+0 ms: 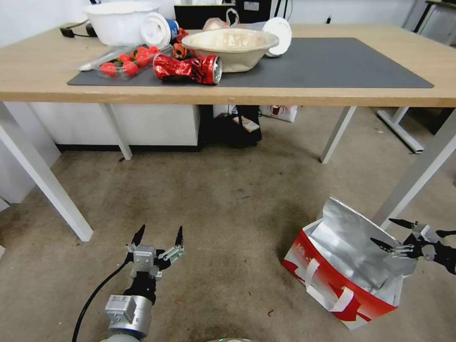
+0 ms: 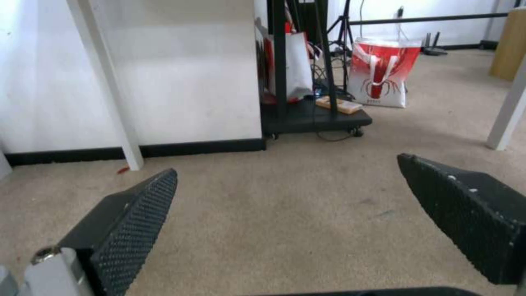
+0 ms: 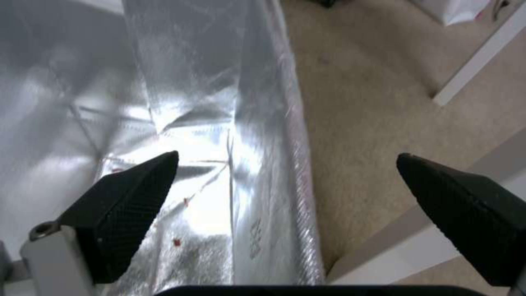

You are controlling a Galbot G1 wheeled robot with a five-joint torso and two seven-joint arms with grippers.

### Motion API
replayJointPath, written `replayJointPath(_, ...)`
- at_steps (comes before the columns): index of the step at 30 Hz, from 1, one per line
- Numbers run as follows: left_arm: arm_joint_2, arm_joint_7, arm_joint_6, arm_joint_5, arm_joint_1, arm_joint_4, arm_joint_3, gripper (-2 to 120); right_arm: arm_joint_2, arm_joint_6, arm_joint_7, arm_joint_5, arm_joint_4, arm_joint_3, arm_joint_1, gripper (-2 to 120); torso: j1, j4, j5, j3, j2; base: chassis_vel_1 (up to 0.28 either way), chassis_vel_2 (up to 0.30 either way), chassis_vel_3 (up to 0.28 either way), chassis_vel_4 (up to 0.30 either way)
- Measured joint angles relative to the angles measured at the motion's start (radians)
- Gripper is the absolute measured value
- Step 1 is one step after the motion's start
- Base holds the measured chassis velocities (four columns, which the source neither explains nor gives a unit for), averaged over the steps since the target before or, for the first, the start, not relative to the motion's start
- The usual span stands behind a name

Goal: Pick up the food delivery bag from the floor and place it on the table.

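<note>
Where the floor [image 1: 228, 209] lies nearest the robot, the left hand [image 1: 158, 237] hangs low over bare carpet, its two black fingers [image 2: 131, 222] spread wide and holding nothing. On the robot's right, about as near, the food delivery bag [image 1: 342, 280] stands on the floor, its mouth open so that the silver foil lining shows, with its red-and-white side and white strap handles facing the robot. The right hand [image 1: 393, 233] is at the bag's far right rim, fingers parted; in the right wrist view one fingertip [image 3: 137, 193] is over the foil interior and the other is outside over the carpet, with the bag's foil wall [image 3: 263, 135] between them, not yet pinched. A white counter leg [image 1: 413, 180] stands just beside the bag. Farther on, the counter [image 1: 332, 95] spans the view with a dark grey mat [image 1: 332, 61] on it. On the mat's left part lie a crushed red can [image 1: 187, 69], a beige bowl [image 1: 230, 45] and a clear pack of red fruit [image 1: 126, 64]; a large white bowl [image 1: 121, 21] stands behind them. Under the counter, farther back, is another red-and-white bag [image 2: 382, 72] beside a black stand [image 2: 307, 111].
</note>
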Motion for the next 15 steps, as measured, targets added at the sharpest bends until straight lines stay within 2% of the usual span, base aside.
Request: replayJointPath(15, -0.003, -0.005, 0.003, -0.008, -0.006, 0.008, -0.006, 100, 0.002, -0.044, -0.024, -0.073, -0.032, -0.083, 0.081, 100, 0.0, -0.0001, 0.0, 0.0, 0.0, 0.0, 0.0, 0.0, 0.0)
